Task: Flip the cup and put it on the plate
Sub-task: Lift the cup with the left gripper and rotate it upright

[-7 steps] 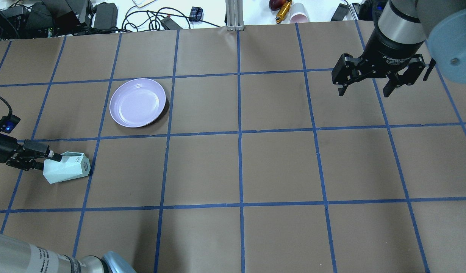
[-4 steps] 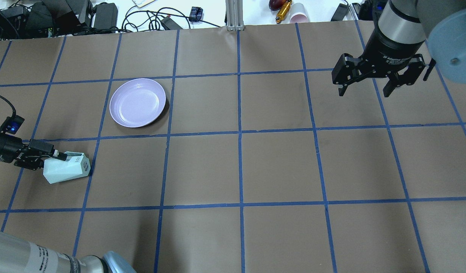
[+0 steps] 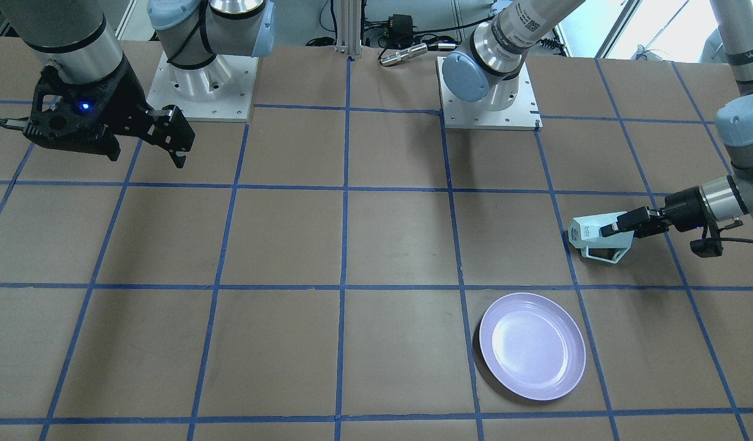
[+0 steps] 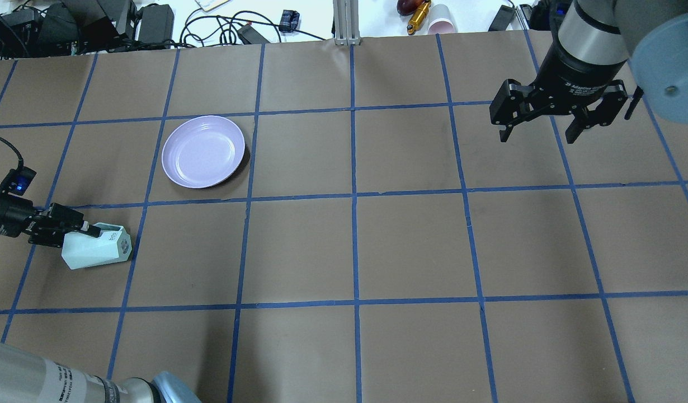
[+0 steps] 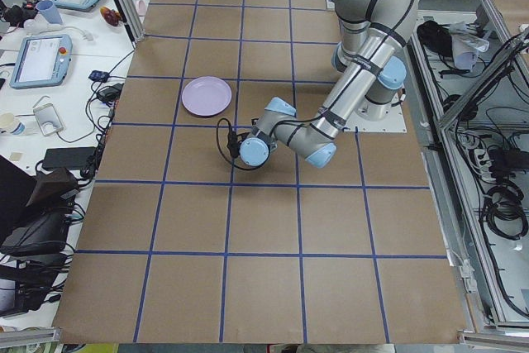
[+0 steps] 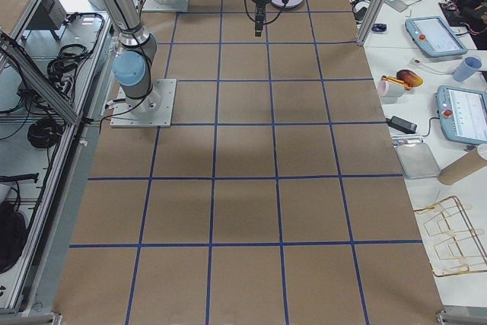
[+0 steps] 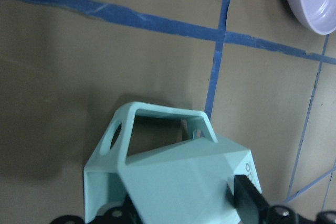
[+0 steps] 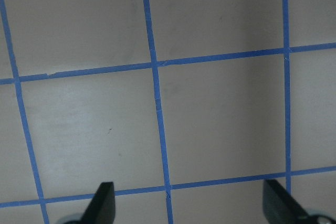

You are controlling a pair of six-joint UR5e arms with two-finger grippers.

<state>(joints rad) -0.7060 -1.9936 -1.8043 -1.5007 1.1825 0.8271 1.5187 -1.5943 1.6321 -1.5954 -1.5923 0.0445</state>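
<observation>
The mint-green cup lies on its side at the table's left, base with dark lettering facing right. It also shows in the front view and close up in the left wrist view, handle toward the plate. My left gripper is closing on the cup's wall at its rim end, one finger on the outside. The lavender plate sits empty one grid square farther back, also in the front view. My right gripper hangs open and empty above the far right of the table.
Blue tape lines grid the brown table paper. Beyond the far edge lie cables, power bricks, a paper cup and an aluminium post. The two arm bases stand at the robot's side.
My left wrist has moved slightly right, its gripper has begun to close, and the cup has barely shifted. The right arm and the plate have not moved.
</observation>
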